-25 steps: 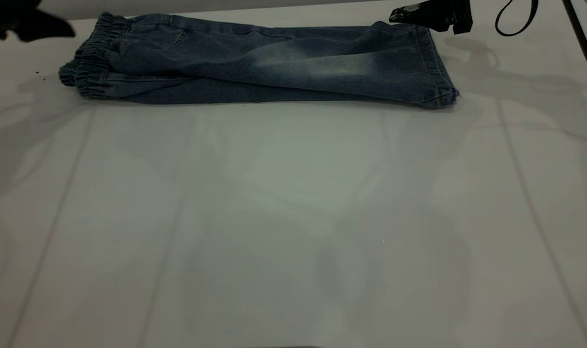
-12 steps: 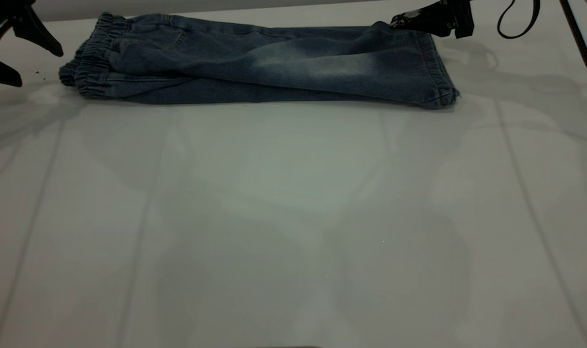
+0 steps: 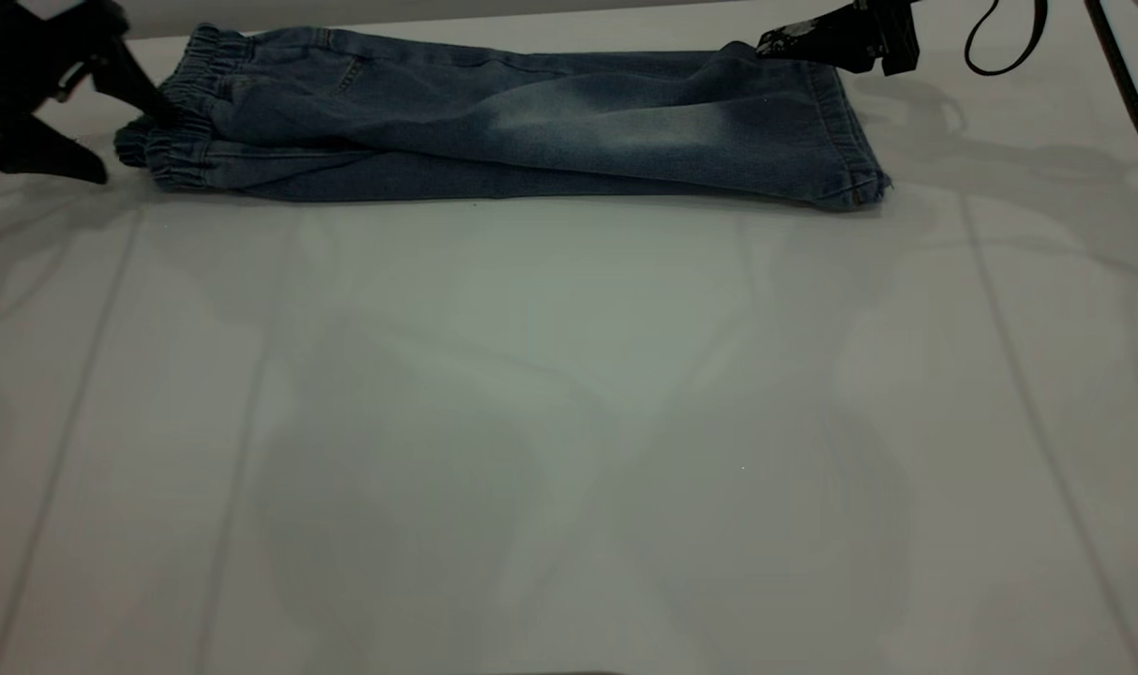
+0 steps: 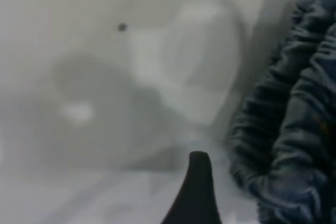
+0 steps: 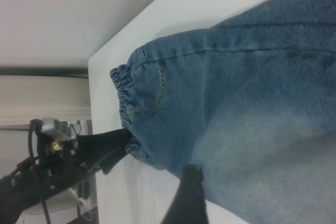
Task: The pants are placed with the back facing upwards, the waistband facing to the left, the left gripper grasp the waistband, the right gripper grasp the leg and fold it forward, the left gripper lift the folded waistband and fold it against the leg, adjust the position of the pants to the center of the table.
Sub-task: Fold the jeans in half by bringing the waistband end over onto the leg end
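Left hand [image 3: 110, 127]: fingers spread apart, straddling the waistband end of the pants, one tip on the gathers, nothing clamped.
Waistband [image 3: 171, 131]: bunched, at the pants' left end.
Pants [image 3: 531, 122]: folded lengthwise, flat along the bench's far edge.
Bench [image 3: 569, 422]: white, bare in front of the pants.
Right hand [image 3: 780, 39]: at the pants' far right corner by the hem; grip cannot be told.

Looks like a robot lab/test cell, not a home. Plain white worktop [image 3: 569, 422] runs the full width under both hands, nothing domestic on it. Bare pale wall [image 5: 63, 19] beyond the left hand [image 3: 110, 117]; loose black cable [image 3: 1005, 42] looped just behind the right hand [image 3: 766, 39].
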`<state>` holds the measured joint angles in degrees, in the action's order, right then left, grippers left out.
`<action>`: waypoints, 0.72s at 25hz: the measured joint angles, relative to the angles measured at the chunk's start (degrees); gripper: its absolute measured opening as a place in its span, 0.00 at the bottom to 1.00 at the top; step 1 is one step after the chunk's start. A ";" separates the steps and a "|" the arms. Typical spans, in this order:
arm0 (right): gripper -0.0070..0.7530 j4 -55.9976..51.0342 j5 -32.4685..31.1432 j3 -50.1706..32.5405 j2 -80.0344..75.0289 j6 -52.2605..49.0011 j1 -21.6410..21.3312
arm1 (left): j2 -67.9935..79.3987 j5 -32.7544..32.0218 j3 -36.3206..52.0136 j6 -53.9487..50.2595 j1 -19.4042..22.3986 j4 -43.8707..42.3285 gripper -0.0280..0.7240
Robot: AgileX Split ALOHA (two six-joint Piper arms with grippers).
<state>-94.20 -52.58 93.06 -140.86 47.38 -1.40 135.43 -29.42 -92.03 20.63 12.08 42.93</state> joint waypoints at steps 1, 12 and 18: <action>0.77 0.02 0.00 0.00 0.00 0.00 0.00 | 0.62 -0.14 -0.43 0.00 -0.40 0.41 0.81; 0.77 0.51 -0.11 0.00 0.00 0.00 0.17 | 4.10 2.11 -2.22 -1.54 -1.33 5.00 0.51; 0.77 4.97 0.15 3.09 0.00 -2.08 3.34 | 3.81 2.21 -2.22 -1.51 -1.74 5.39 0.16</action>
<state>-89.23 -52.43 96.15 -140.86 45.29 1.94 139.24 -27.20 -94.25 19.12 10.34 48.33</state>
